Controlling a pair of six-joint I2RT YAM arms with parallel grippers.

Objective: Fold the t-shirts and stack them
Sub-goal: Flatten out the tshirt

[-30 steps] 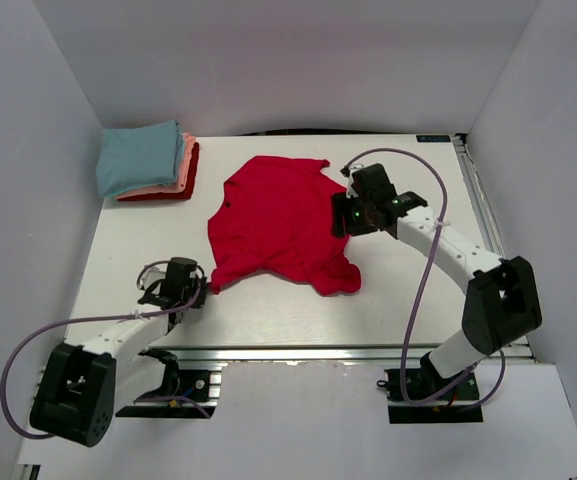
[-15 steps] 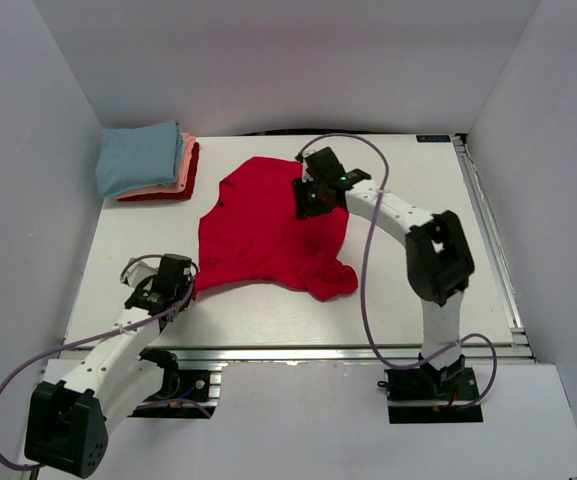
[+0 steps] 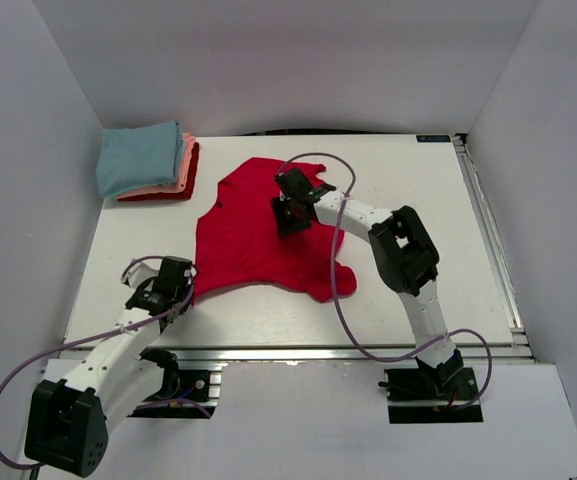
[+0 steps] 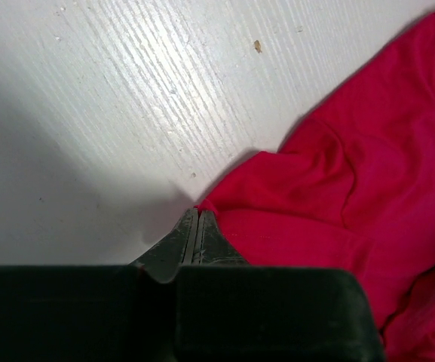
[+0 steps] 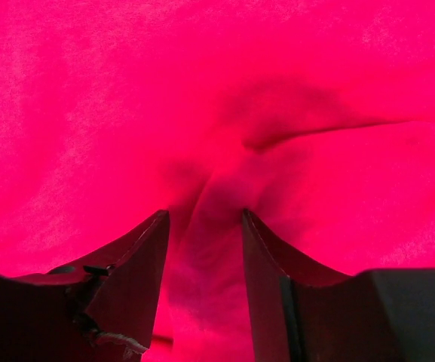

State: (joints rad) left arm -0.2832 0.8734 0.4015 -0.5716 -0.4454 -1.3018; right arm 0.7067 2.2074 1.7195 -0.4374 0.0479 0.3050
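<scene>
Top external | right arm (image 3: 363,213) over red shirt (image 3: 236,245) | left fingers (image 4: 188,237) pinching hem

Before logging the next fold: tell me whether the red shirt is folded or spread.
Spread, not folded: the red shirt lies open and rumpled on the table, a ridge of cloth bunched between the right fingers.

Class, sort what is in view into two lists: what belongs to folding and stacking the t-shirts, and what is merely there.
Belongs to the job:
red t-shirt, spread out
folded stack, light blue on top
left gripper, pinching the shirt's corner
right gripper, over the shirt

Merely there:
table
purple cables
white walls
</scene>
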